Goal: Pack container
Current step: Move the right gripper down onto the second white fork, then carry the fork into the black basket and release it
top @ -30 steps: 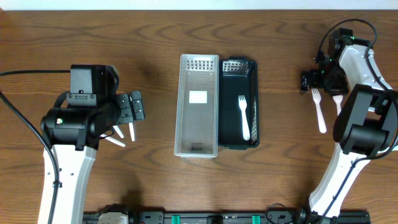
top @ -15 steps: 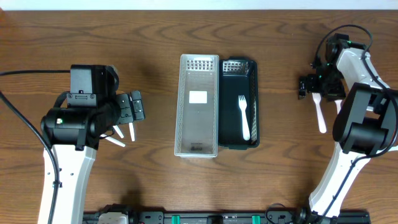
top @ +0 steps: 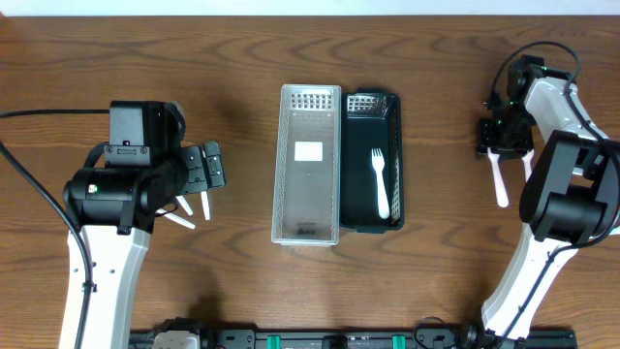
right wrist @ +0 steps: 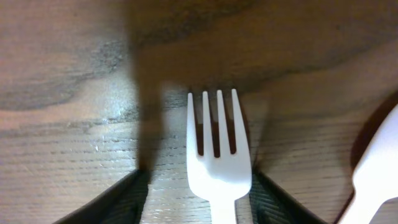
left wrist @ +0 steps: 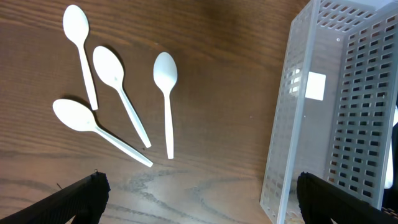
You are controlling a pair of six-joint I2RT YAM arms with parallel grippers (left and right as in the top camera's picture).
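Observation:
A clear plastic container [top: 310,165] and a black tray [top: 373,218] stand side by side at the table's middle, and a white fork [top: 380,182] lies in the black tray. At the far right my right gripper [top: 502,136] is down over the head of another white fork [top: 499,179]. In the right wrist view that fork [right wrist: 214,168] lies between the two fingers of my right gripper [right wrist: 199,180]; the right finger is at its edge and a gap remains on the left. My left gripper [top: 208,167] hovers open and holds nothing.
Several white spoons [left wrist: 121,93] lie on the wood ahead of my left gripper [left wrist: 202,193], with the clear container [left wrist: 336,118] to their right. A second white utensil [right wrist: 376,180] lies just right of the fork, partly under the right arm [top: 557,184].
My right gripper shifted slightly right onto the fork's head, and its jaws narrowed around the head. The left arm has not moved.

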